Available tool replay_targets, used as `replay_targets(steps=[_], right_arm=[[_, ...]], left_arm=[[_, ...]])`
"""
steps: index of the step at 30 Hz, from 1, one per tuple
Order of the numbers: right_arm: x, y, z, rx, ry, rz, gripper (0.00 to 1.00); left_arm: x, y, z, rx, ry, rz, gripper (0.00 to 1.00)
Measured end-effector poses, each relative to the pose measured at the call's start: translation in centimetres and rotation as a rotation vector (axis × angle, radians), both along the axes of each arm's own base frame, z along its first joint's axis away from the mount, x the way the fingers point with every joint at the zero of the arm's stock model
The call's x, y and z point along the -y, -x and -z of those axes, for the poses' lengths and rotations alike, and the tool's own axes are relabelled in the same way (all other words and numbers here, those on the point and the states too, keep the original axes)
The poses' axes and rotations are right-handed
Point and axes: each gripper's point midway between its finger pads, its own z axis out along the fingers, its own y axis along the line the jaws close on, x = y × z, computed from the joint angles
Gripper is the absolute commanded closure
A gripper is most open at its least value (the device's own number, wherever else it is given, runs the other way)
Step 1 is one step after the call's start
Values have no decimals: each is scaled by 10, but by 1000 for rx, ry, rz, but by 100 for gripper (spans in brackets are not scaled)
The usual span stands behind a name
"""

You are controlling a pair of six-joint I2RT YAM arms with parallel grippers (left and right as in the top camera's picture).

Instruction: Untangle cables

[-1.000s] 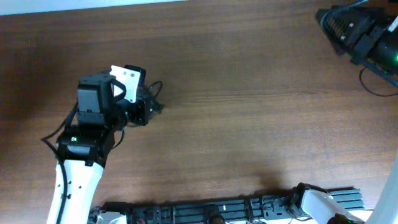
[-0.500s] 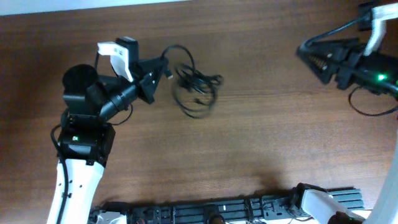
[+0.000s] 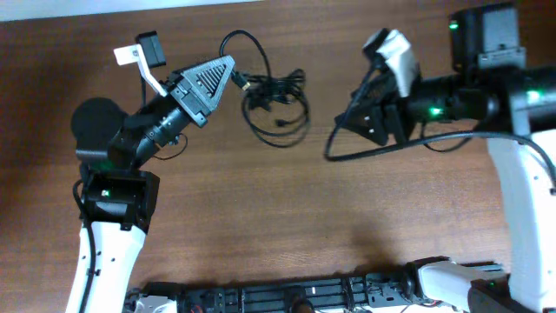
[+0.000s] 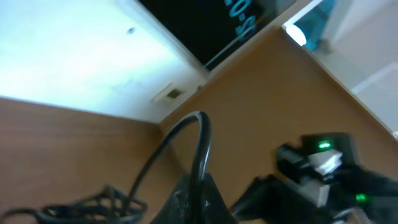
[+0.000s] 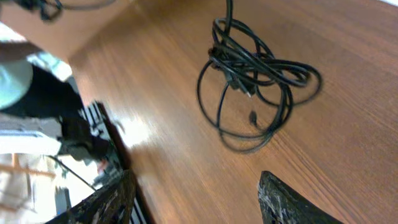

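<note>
Hanging over the brown bench in the overhead view, the left fingers point at the cables, a loose black tangle hanging between both arms, with the right fingers near its other side. The left wrist view shows the left fingers pinching one of the cables, which arches upward. The right wrist view shows the right fingers spread wide, with the cables ahead hanging above the bench, held up by the left fingers.
</note>
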Motion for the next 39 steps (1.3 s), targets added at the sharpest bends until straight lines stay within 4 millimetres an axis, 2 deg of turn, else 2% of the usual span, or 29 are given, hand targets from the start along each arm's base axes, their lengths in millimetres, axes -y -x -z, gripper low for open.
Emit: replay_targets(steps=[4, 8, 15, 20, 25, 26, 27, 28, 29, 36, 37, 38, 39], right_arm=[[-15, -4, 20, -9, 68, -74, 35], [-22, -11, 33, 73, 129, -178, 35], [-26, -35, 23, 319, 168, -265, 35], [-27, -40, 21, 369, 174, -284, 35], [-30, -43, 26, 400, 178, -335, 36], [-31, -43, 26, 409, 172, -350, 39], [-33, -44, 26, 424, 165, -363, 65], [-34, -44, 24, 440, 161, -373, 96], [-35, -45, 23, 450, 154, -378, 96], [-41, -43, 15, 491, 109, -409, 96], [-41, -43, 15, 491, 107, -409, 83], [-41, -43, 15, 490, 106, -406, 60], [-42, -44, 14, 493, 104, -408, 43]], left_arm=[[0, 4, -18, -3, 89, 19, 100], [2, 5, -20, -76, 156, 42, 100], [22, 17, -19, -166, 214, 125, 100], [38, 29, -23, -203, 251, 187, 100], [41, 36, -39, -198, 314, 227, 100], [41, 36, -40, -207, 323, 231, 100], [41, 36, -40, -217, 331, 233, 100], [41, 37, -40, -227, 340, 236, 100], [41, 37, -41, -233, 347, 239, 100], [40, 42, -55, -222, 397, 269, 100], [40, 42, -54, -226, 398, 269, 100], [40, 42, -54, -227, 399, 270, 100], [40, 42, -54, -229, 401, 270, 100]])
